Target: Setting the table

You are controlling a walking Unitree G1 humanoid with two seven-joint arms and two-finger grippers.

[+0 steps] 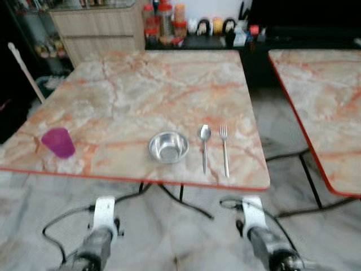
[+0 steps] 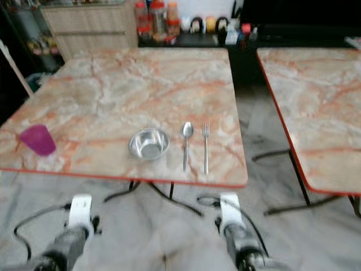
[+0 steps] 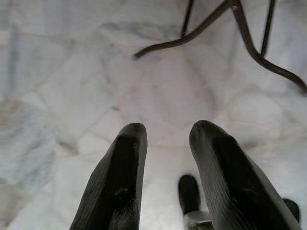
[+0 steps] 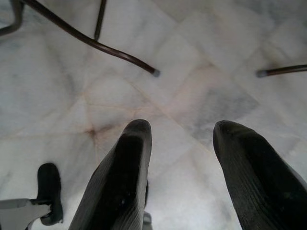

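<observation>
A marble-patterned table [image 1: 146, 90] with a red rim stands in front of me. Near its front edge lie a steel bowl [image 1: 168, 147], a spoon [image 1: 204, 145] to its right and a fork [image 1: 224, 148] beside the spoon. A purple cup [image 1: 58, 142] stands at the front left corner. Both arms hang low in front of the table. My left gripper [image 3: 165, 136] is open over the floor with nothing between its fingers. My right gripper [image 4: 182, 134] is likewise open and holds nothing.
A second marble table [image 1: 321, 96] stands to the right, with a floor gap between the two. Dark metal table legs [image 4: 91, 40] curve over the pale marble floor [image 3: 96, 96]. A wooden cabinet [image 1: 98, 28] and a shelf of jars [image 1: 166, 20] stand at the back.
</observation>
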